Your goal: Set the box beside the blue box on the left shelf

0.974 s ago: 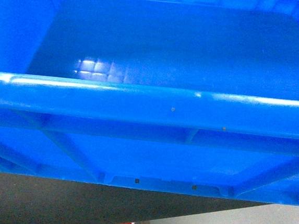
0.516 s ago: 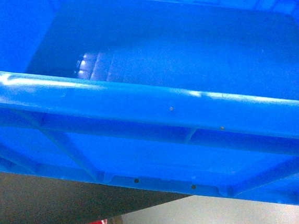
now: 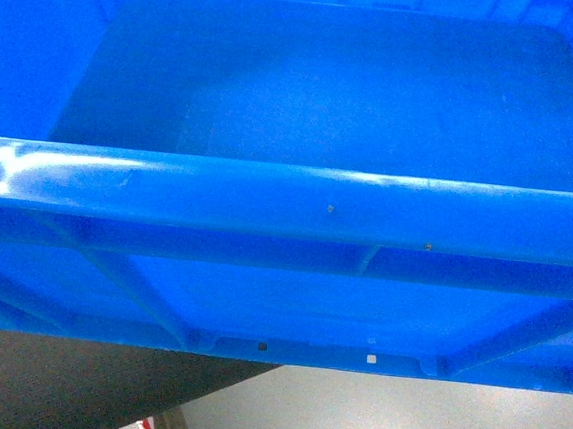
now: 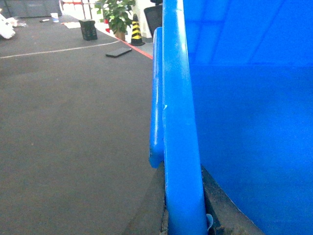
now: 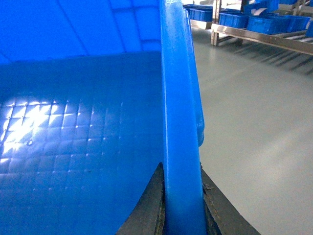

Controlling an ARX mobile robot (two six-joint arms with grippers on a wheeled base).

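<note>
Judging from its thick rolled rim and ribbed sides, the box point(image 3: 304, 126) is assessed as rigid moulded plastic, bulky rather than heavy, with nothing seen on its smooth floor. The surface is glossy, so some slip at the contact points is to be expected. The rim is considered the proper place to be held, one side wall for each arm, which is how it is taken at present.

In the left wrist view the left gripper point(image 4: 185, 215) is seen clamped on the box's side rim, a dark finger point(image 4: 146, 210) pressed against the outer face and the other against the inner wall. In the right wrist view the right gripper point(image 5: 182, 205) is closed on the opposite rim in the same manner, with one finger point(image 5: 146, 205) inside the box and one outside.

The box is held off the floor point(image 3: 399, 425), close under the head camera, which it nearly fills. Racking with other blue crates point(image 5: 274, 22) is visible well apart in the right wrist view; the left shelf cannot be identified.
</note>
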